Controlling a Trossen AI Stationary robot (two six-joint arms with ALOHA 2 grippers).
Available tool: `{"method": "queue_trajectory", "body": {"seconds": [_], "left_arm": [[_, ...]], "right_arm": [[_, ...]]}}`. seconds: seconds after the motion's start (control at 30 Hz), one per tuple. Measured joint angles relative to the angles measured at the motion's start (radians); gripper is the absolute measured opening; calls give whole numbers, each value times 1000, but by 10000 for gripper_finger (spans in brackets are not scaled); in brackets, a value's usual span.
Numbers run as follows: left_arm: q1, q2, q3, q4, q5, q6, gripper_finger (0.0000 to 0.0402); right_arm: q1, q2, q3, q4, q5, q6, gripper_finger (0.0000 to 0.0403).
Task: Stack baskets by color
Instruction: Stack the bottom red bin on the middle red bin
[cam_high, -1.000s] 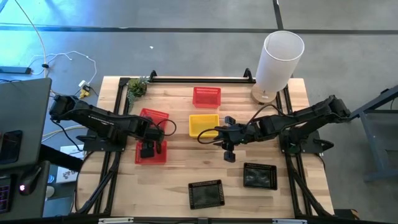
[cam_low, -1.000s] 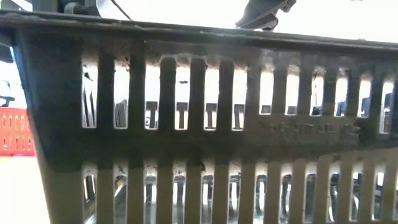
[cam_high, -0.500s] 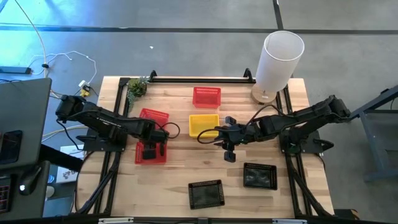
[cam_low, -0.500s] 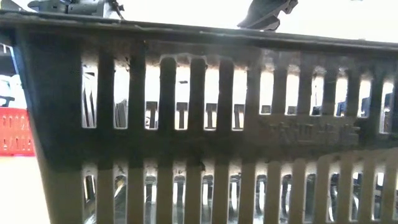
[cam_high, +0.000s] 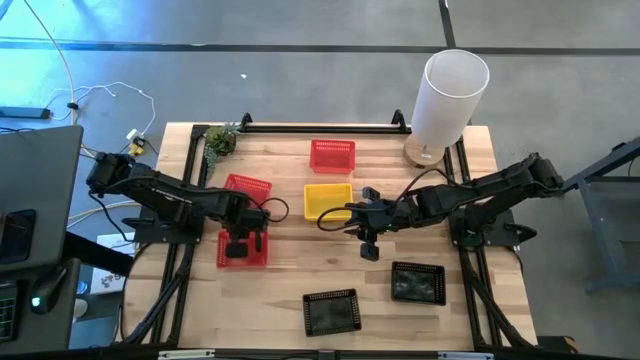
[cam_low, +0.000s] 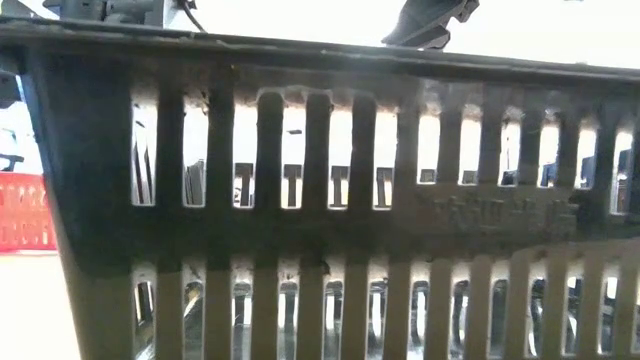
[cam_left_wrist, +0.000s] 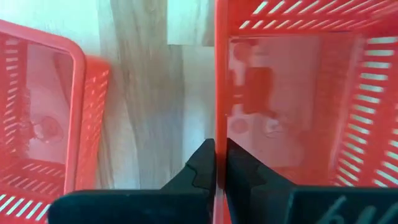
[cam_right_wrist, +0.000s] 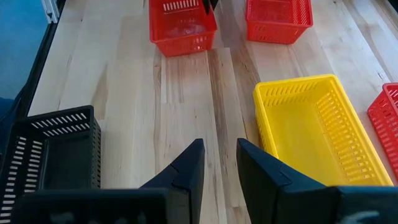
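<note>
The left gripper (cam_high: 243, 243) is clamped on the rim of a red basket (cam_high: 243, 256) at the worktop's (cam_high: 290, 270) left side, its fingers (cam_left_wrist: 205, 168) pinching the thin wall. The right gripper (cam_high: 366, 238) hovers half-spread beside the yellow basket (cam_high: 327, 200), holding nothing. No writing can be read. In the high view I count three red mesh baskets, one yellow stack and two black ones (cam_high: 330, 311), near the front edge; the other reds lie just behind the held one (cam_high: 247, 186) and at the back centre (cam_high: 332, 155). All are shallow, rectangular and slotted.
</note>
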Motion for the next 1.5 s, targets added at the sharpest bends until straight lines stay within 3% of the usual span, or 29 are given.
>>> {"method": "queue_trajectory", "body": {"seconds": [0.23, 0.4, 0.6, 0.9, 1.2, 1.5], "left_arm": [[2, -93, 11, -37, 68, 43, 1], [25, -152, 91, -168, 31, 61, 0], [84, -186, 217, -305, -35, 186, 0], [232, -181, 371, -399, -150, 465, 0], [407, -140, 446, -401, -177, 747, 0], [554, -9, 455, -406, -152, 898, 0]], "right_arm": [[0, 0, 0, 0, 0, -3, 83], [0, 0, 0, -3, 10, -3, 83], [0, 0, 0, -8, 16, -3, 83], [0, 0, 0, -10, 16, -3, 83], [0, 0, 0, -15, 16, -3, 83], [0, 0, 0, -15, 16, -2, 83]]}}
